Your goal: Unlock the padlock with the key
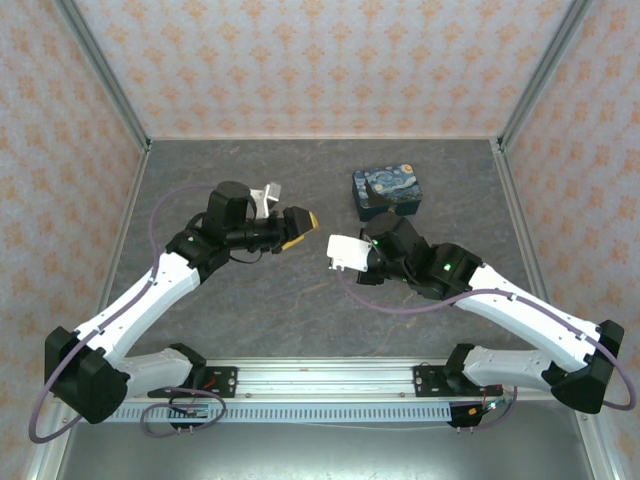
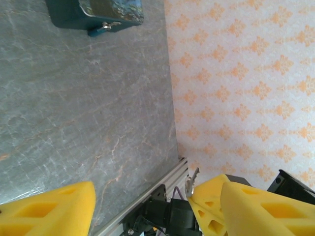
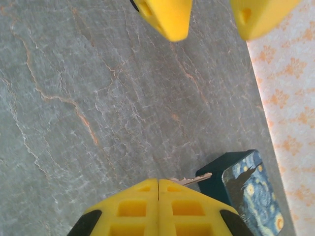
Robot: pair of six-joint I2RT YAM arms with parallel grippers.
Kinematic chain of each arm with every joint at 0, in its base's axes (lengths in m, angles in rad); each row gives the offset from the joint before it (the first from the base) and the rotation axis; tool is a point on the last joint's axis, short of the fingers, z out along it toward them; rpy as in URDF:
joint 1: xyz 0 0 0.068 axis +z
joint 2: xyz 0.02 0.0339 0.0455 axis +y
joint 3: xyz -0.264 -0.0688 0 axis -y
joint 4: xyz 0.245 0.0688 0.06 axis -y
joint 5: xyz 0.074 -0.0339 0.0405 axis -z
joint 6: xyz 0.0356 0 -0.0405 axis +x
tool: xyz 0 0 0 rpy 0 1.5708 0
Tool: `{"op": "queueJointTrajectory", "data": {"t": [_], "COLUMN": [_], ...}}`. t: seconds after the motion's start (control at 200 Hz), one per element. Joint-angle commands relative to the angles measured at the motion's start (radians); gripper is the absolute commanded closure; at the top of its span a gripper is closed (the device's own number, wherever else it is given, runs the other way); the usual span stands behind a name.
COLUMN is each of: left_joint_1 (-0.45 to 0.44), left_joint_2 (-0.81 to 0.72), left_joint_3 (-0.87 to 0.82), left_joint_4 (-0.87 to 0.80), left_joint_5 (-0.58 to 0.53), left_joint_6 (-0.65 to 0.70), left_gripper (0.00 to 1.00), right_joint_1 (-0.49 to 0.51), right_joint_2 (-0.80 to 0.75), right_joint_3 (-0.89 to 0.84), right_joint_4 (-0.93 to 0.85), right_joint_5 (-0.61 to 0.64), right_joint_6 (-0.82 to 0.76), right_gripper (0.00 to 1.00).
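Jaws of the right pincer (image 3: 157, 186) are pressed flat together, pinching the key (image 3: 193, 180), of which just a thin pale sliver pokes out to the right of the tips. The left pincer (image 3: 209, 24) hangs opposite and close, its yellow fingers (image 2: 49, 211) spread wide with nothing between them, and both are raised above the grey table (image 1: 250, 300). Farther off and to the right sits the painted box (image 1: 387, 190), and the teal padlock (image 2: 102, 28) rests against its side, turned toward the pincers. The key looks light, stiff and smooth, so it would likely twist or slip in the soft pads if pushed off-axis. The grip belongs on its broad head, leaving the blade free. The padlock seems equally light and likely to skid or swing when prodded, so the empty left pincer would best clamp its body across the flat sides, with the keyhole left exposed to the key.
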Motion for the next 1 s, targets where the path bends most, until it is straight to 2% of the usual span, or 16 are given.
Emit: {"op": "queueJointTrajectory", "data": {"t": [0.0, 0.475, 0.756, 0.906, 0.996], "left_joint_1": [-0.026, -0.118, -0.13, -0.128, -0.117], "left_joint_2": [0.016, 0.1, 0.123, 0.114, 0.094], "left_joint_3": [0.042, 0.094, 0.1, 0.106, 0.096], "left_joint_4": [0.063, 0.105, 0.088, 0.012, -0.04], "left_joint_5": [0.016, 0.018, -0.008, -0.093, -0.177], "left_joint_6": [-0.002, -0.015, -0.015, -0.006, 0.011], "left_gripper": [0.33, 0.48, 0.49, 0.48, 0.47], "right_joint_1": [0.009, 0.008, 0.009, 0.008, 0.008], "right_joint_2": [-0.003, 0.024, 0.024, 0.027, 0.036], "right_joint_3": [0.039, 0.052, 0.045, 0.03, 0.015], "right_joint_4": [-0.001, 0.008, 0.014, 0.02, 0.009], "right_joint_5": [-0.008, -0.069, -0.068, -0.042, -0.043], "right_joint_6": [-0.1, -0.102, -0.104, -0.067, 0.019], "right_gripper": [1.0, 1.0, 1.0, 1.0, 1.0]}}
